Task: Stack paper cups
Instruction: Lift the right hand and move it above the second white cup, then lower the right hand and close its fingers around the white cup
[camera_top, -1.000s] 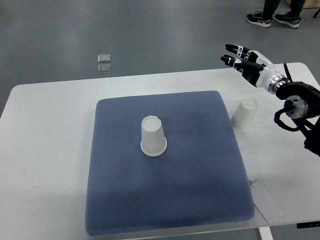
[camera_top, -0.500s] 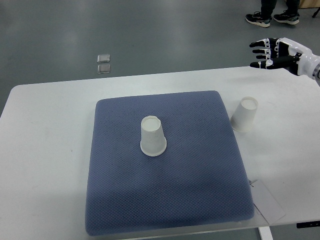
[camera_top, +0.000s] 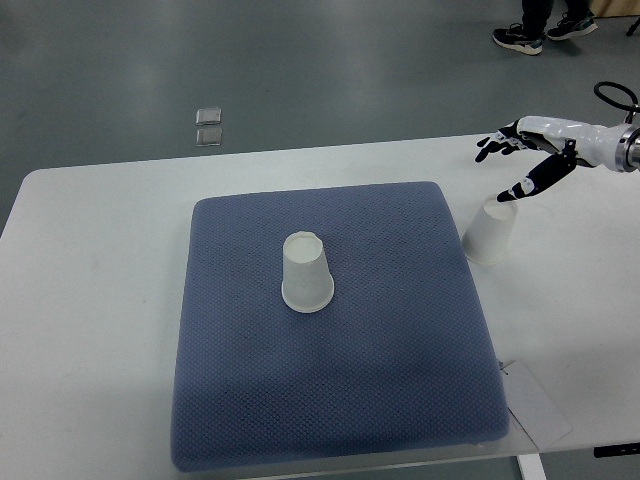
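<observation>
On the blue padded mat (camera_top: 330, 400) in the middle of the white worktop (camera_top: 100, 300), one paper cup (camera_top: 306, 272) stands upside down, alone. The second paper cup (camera_top: 490, 230), also inverted, sits off the mat on bare worktop, just beside the mat's right edge and well apart from the first. Nothing is stacked yet, so the whole task is judged to be still ahead: one cup has to be picked up, carried across and set over the other.

The right hand (camera_top: 525, 160) comes in from the right edge and hangs above and a little beyond the off-mat cup. Its fingers are spread apart, the dark fingertips (camera_top: 487, 150) pointing left, the thumb angled down toward the cup's upturned base. It holds nothing; whether the thumb tip touches the cup cannot be told from here. The left arm is out of sight.

A slip of paper (camera_top: 538, 410) lies near the worktop's front right corner.
</observation>
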